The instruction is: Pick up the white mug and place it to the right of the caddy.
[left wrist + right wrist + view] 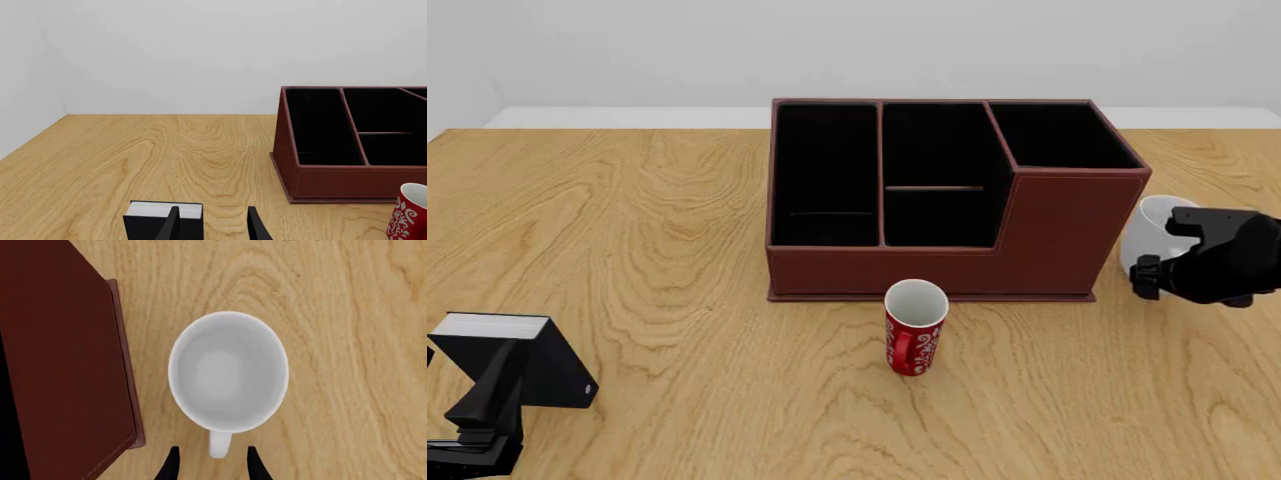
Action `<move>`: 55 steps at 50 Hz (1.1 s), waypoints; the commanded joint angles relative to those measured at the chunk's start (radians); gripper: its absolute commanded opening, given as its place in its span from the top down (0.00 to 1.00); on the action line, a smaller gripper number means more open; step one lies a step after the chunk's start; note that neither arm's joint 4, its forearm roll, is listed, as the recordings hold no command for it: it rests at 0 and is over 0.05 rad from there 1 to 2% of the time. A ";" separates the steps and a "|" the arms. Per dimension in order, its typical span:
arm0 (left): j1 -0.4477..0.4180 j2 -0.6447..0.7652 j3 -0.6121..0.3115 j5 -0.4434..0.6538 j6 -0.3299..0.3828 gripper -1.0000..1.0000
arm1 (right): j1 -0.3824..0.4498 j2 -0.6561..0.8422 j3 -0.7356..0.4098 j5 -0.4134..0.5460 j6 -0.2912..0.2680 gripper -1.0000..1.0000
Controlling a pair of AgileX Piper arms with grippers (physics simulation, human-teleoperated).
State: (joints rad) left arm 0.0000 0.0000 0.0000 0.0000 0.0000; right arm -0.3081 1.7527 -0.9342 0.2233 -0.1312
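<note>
The white mug [1152, 228] stands upright on the table just right of the caddy [1054, 232], apart from it by a narrow gap. My right gripper [1158, 272] hangs over the mug's near side and hides part of it. In the right wrist view I look straight down into the mug [227, 371]. The right gripper [212, 465] is open, with its fingers either side of the loop handle and not touching it. The caddy's wall [60, 365] is beside the mug. My left gripper [481, 405] is open and empty at the table's near left corner.
A slim red mug with white patterning [914, 335] stands in front of the caddy's middle and shows in the left wrist view [408, 212]. A small black box with a grey top [527, 355] sits by the left gripper [213, 227]. The caddy [347, 182] lies ahead of it.
</note>
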 commanded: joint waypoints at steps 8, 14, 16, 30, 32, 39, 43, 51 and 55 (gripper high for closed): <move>0.000 0.000 0.000 0.000 0.000 0.00 | 0.008 -0.089 0.035 0.014 -0.005 0.00; 0.000 0.000 0.000 0.000 0.000 0.00 | 0.011 -0.114 0.039 0.022 -0.003 0.00; 0.000 0.000 0.000 0.000 0.000 0.00 | 0.013 -0.122 0.041 0.024 -0.002 0.00; 0.000 0.000 0.000 0.000 0.000 0.00 | 0.010 -0.161 0.054 0.033 -0.011 0.00; 0.000 0.000 0.000 0.000 0.000 0.00 | 0.010 -0.165 0.056 0.034 -0.012 0.00; 0.000 0.000 0.000 0.000 0.000 0.00 | 0.002 -0.182 0.064 0.034 -0.021 0.00; 0.000 0.000 0.000 0.000 0.000 0.00 | 0.005 -0.206 0.068 0.043 -0.020 0.00; 0.000 0.000 0.000 0.000 0.000 0.00 | 0.012 -0.269 0.074 0.071 -0.011 0.00; 0.000 0.000 0.000 0.000 0.000 0.00 | 0.016 -0.281 0.076 0.076 -0.009 0.00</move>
State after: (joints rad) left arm 0.0000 0.0000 0.0000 0.0000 0.0000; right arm -0.2980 1.5186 -0.8649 0.2810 -0.1444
